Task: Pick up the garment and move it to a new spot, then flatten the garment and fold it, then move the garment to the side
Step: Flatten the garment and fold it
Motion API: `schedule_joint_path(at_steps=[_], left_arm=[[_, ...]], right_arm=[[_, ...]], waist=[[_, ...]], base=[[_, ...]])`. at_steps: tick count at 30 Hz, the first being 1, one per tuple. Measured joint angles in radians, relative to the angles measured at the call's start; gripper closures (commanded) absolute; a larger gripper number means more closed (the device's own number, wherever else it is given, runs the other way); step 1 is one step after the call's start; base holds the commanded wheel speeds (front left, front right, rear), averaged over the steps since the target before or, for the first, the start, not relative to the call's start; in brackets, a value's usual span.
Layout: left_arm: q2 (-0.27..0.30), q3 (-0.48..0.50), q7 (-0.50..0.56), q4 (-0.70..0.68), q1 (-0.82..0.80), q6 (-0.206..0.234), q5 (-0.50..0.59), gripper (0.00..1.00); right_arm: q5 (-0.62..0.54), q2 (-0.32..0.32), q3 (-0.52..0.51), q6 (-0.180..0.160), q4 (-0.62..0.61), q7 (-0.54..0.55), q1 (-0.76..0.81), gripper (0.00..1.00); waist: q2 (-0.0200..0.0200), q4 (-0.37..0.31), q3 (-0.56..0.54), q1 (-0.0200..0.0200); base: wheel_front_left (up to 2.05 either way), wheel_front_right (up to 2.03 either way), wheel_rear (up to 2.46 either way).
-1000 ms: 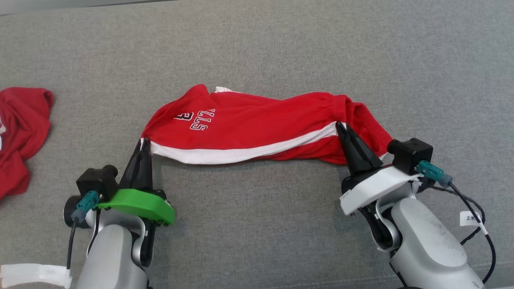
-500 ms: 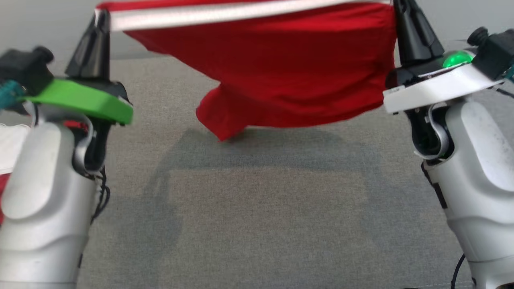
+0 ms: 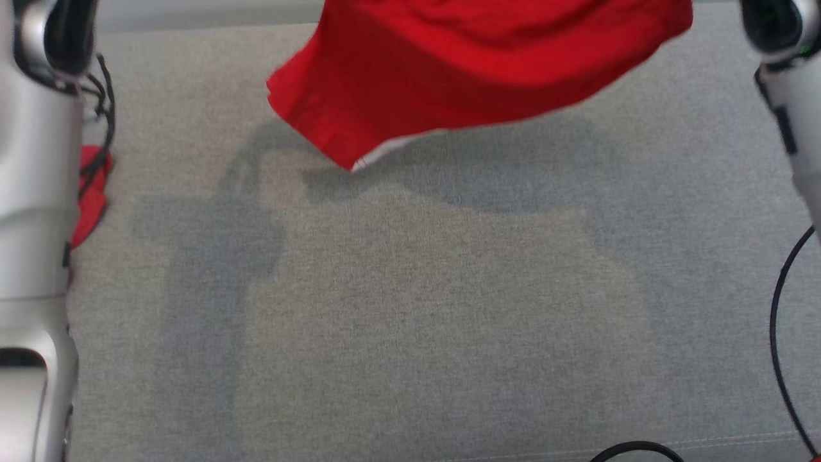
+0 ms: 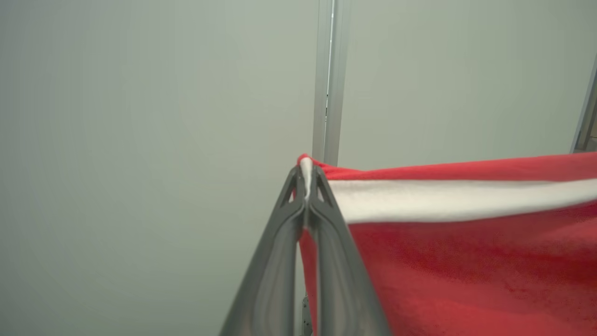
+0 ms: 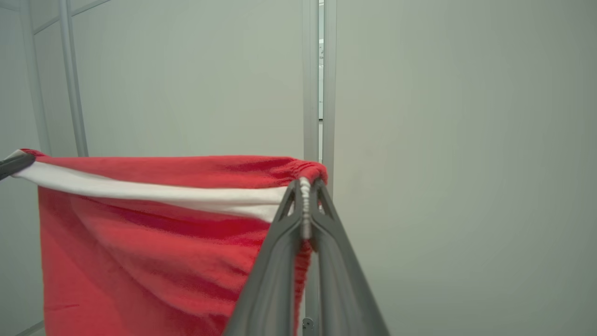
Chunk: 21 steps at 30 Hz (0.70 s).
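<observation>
The garment (image 3: 462, 70) is red cloth with a white stripe, hanging in the air above the grey surface, its lower edge swinging at the top of the head view. My left gripper (image 4: 306, 179) is shut on one white-striped corner of the garment (image 4: 466, 242). My right gripper (image 5: 305, 189) is shut on the gathered opposite corner of the garment (image 5: 154, 242), which stretches taut between the two. In the right wrist view the left gripper's tip (image 5: 14, 164) shows at the far corner. Both pale forearms stand at the head view's left and right edges.
A second red cloth (image 3: 93, 186) lies on the grey fabric surface (image 3: 410, 308) behind my left forearm (image 3: 32, 212). A black cable (image 3: 779, 333) loops at the lower right. Pale wall panels with a metal post (image 4: 329, 79) stand behind the lifted garment.
Both arms have lifted the garment off the surface and raised it high; the grippers have left the top of the head view. The head camera has also shifted.
</observation>
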Motion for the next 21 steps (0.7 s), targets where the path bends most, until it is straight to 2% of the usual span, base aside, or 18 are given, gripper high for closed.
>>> schedule_joint_path(at_steps=[1,3,7,12,16,21], left_arm=[[0.0,0.0,0.0,0.0,0.0,0.0,0.0,1.0],[0.0,-0.008,-0.042,0.048,-0.091,0.012,0.035,1.0],[-0.035,-0.026,-0.162,0.13,-0.241,0.011,0.08,1.0],[-0.054,-0.012,-0.271,0.2,-0.311,-0.002,0.093,1.0],[-0.077,-0.005,-0.282,0.227,-0.272,-0.03,0.078,1.0],[-0.123,0.039,-0.286,0.175,-0.061,-0.045,0.066,1.0]], right_arm=[[0.0,0.0,0.0,0.0,0.0,0.0,0.0,1.0],[-0.022,-0.001,0.005,0.0,0.063,-0.001,-0.111,1.0],[-0.087,-0.004,-0.003,0.0,0.178,-0.092,-0.288,1.0],[-0.102,0.022,-0.018,0.0,0.268,-0.195,-0.385,1.0],[-0.096,0.001,0.03,0.0,0.293,-0.211,-0.338,1.0],[-0.008,-0.026,0.078,0.0,0.212,-0.216,-0.131,1.0]], waist=[[0.0,0.0,0.0,0.0],[0.0,0.001,0.051,0.0],[0.0,0.014,0.161,0.0001],[0.0,0.042,0.267,0.0002],[0.0,0.066,0.318,0.0002],[0.0,0.084,0.357,0.0003]], base=[[0.0,0.0,0.0],[0.0,0.0,0.0],[0.0,0.0,0.0],[0.0,0.0,0.0],[0.0,0.0,0.0],[0.0,0.0,0.0]])
